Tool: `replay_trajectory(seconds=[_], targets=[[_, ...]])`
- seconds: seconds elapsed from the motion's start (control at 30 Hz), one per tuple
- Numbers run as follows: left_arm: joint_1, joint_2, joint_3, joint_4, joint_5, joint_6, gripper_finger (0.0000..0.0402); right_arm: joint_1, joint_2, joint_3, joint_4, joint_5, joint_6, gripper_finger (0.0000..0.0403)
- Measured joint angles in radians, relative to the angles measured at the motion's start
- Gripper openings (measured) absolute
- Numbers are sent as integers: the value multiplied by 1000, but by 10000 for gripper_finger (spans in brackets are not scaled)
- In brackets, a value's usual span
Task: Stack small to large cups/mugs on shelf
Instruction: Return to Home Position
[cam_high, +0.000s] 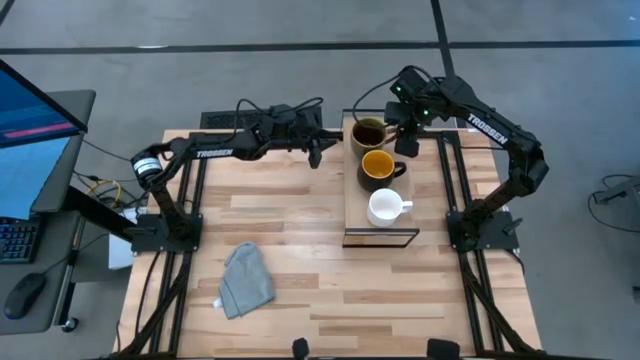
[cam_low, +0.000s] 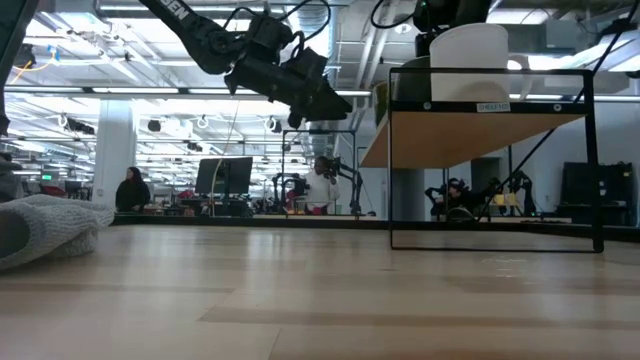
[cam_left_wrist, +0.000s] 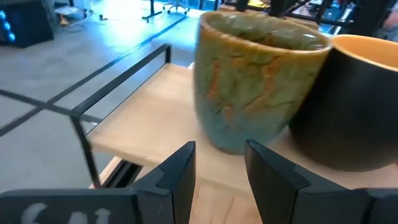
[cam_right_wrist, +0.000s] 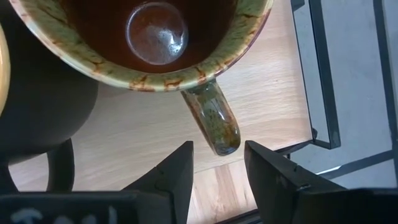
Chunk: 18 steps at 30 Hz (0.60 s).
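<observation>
Shelf (cam_high: 354, 203) sits right of centre in the high view, running top to bottom. All three mugs stand on it in a row.
- olive-brown mug (cam_high: 368, 133) at the upper end
- dark mug (cam_high: 377, 167) with the yellow inside in the middle, looks to be touching the olive one in the left wrist view
- white mug (cam_high: 385, 207) at the lower end, handle pointing frame-right

All are upright.

Right gripper (cam_high: 408, 142) hangs at the upper right of the shelf, just beside the olive-brown mug's handle (cam_right_wrist: 214, 121). The fingers (cam_right_wrist: 177, 171) are parted with daylight on both sides of the handle, clamping nothing. The handle tip sits about level with the fingertips. I can't tell from this angle whether it actually reaches between them.

Left gripper (cam_high: 314, 155) is just left of the shelf's upper end, above the tabletop (cam_high: 300, 220) and facing the olive-brown mug's side. Its fingers are spread a moderate gap, empty, and clear of the mug.

Grey cloth (cam_high: 245, 280) lies crumpled at lower left of the table, well apart from the shelf.

Low view: the shelf board is at right with the white mug on top, and the left arm comes in from the upper left.
</observation>
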<state>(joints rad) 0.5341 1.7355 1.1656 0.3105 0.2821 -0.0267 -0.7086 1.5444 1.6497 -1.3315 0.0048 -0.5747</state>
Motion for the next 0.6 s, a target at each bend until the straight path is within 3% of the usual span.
replay_trajectory(seconds=[0.6], targets=[[-44, 0, 0, 3, 0, -39, 128, -30, -70, -1, -90, -5, 80, 165]])
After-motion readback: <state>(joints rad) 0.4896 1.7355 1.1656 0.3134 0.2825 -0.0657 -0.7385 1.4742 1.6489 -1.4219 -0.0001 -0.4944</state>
